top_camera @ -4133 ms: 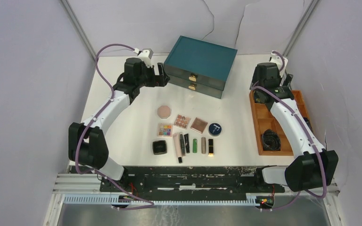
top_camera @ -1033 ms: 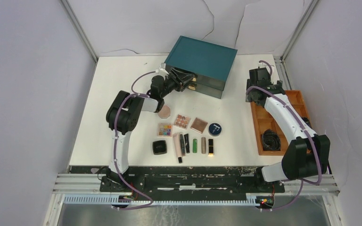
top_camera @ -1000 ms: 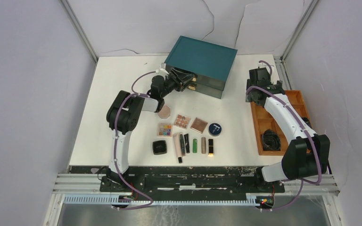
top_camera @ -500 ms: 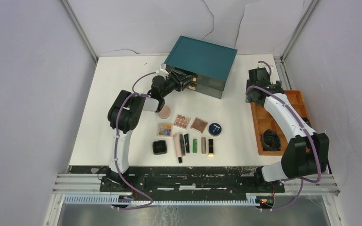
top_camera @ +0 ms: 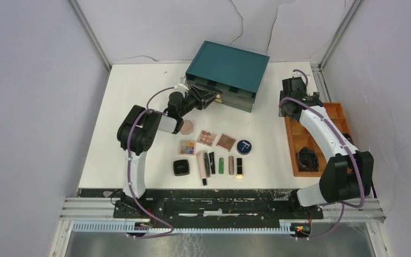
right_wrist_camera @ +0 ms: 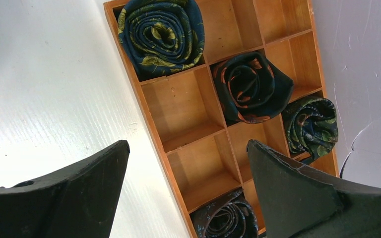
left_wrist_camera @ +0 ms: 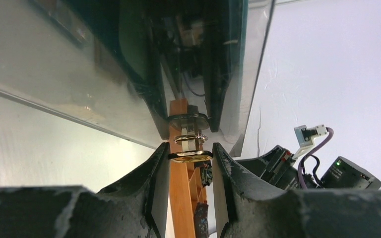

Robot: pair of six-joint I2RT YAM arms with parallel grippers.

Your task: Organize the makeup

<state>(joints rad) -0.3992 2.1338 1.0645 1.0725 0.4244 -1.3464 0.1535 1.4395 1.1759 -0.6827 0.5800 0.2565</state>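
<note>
The makeup lies in rows mid-table: a pink octagonal compact [top_camera: 186,127], colourful palettes [top_camera: 187,147], a dark blue round compact [top_camera: 244,146], a black square compact [top_camera: 181,167] and slim tubes [top_camera: 220,165]. My left gripper [top_camera: 213,98] [left_wrist_camera: 190,151] is shut on a gold knob [left_wrist_camera: 190,156] on the front of the teal drawer box [top_camera: 229,64]. My right gripper [top_camera: 293,88] [right_wrist_camera: 187,144] hangs open over the far end of a wooden tray [right_wrist_camera: 149,119], with nothing between its fingers.
The wooden compartment tray [top_camera: 291,140] sits along the table's right edge and holds rolled dark patterned fabric [right_wrist_camera: 161,32]. The enclosure walls stand close on both sides. The left arm's elbow rises just left of the pink compact.
My left gripper closed onto the gold knob and has drawn back slightly toward the near left with it. The right arm has barely moved.
</note>
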